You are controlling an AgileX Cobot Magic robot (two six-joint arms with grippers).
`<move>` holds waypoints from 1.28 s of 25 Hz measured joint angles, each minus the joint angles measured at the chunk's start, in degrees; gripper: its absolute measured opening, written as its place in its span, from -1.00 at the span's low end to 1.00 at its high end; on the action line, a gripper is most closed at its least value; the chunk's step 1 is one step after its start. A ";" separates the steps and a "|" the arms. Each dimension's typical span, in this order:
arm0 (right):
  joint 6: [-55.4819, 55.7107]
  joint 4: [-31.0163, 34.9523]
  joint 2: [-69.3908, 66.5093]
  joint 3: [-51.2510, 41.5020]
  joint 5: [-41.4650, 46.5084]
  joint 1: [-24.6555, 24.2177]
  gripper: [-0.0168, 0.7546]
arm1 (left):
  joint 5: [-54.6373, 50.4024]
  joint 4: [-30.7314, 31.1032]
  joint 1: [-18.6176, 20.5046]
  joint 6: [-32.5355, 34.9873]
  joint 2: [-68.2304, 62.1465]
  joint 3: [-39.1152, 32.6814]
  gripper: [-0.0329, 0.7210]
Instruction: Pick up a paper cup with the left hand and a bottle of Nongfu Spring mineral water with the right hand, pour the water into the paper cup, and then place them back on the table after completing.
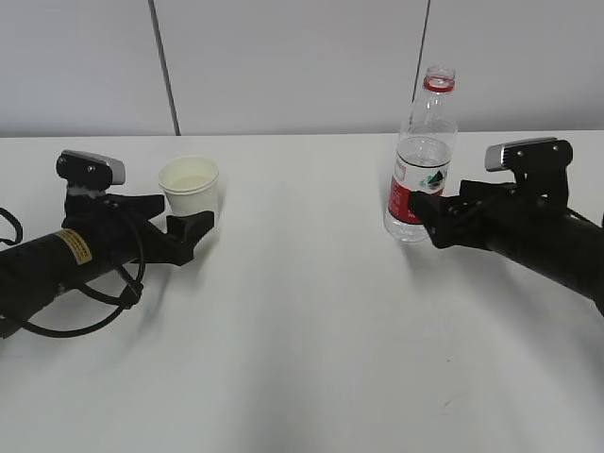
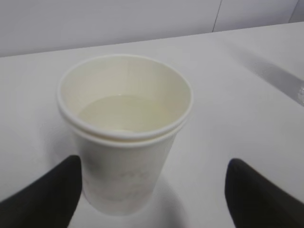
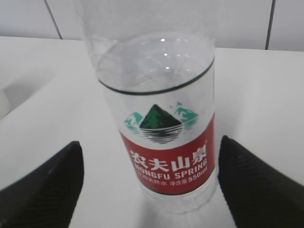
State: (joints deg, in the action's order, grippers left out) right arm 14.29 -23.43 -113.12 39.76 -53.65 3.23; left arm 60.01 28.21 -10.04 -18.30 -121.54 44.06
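A white table (image 1: 302, 359) holds a paper cup (image 1: 191, 189) on the left and an uncapped Nongfu Spring bottle (image 1: 422, 160) on the right, well apart, both upright. The cup looks like two nested cups and already has pale liquid in it; the bottle is roughly half full of clear water (image 3: 156, 71). The left hand (image 1: 193, 226) lies low with its fingers (image 2: 52, 194) spread either side of the cup, the left one just beside the wall, the right one clear of it — nothing is pinched. The right hand (image 1: 429, 219) likewise has its fingers (image 3: 256, 185) spread around the bottle's red label, not pressing it. Whether this is the grasp or the release is unclear. If grasping, close gently and level — the cup wall crushes easily, and the open bottle could squirt. If releasing, back straight out without nudging either.
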 joint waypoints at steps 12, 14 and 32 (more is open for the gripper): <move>-0.26 0.73 7.88 -2.24 9.59 0.00 0.72 | 0.00 0.00 0.00 0.00 0.00 0.00 0.58; -0.26 0.79 8.66 -2.23 10.55 0.00 0.72 | 0.00 0.00 0.00 0.00 0.00 0.00 0.58; -0.36 0.79 10.15 -2.23 13.02 0.00 0.67 | -11.13 -0.16 0.00 0.00 6.89 -0.07 0.58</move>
State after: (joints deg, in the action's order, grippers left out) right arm 13.92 -22.64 -102.96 37.52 -40.64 3.23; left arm 48.88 28.05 -10.04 -18.30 -114.65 43.99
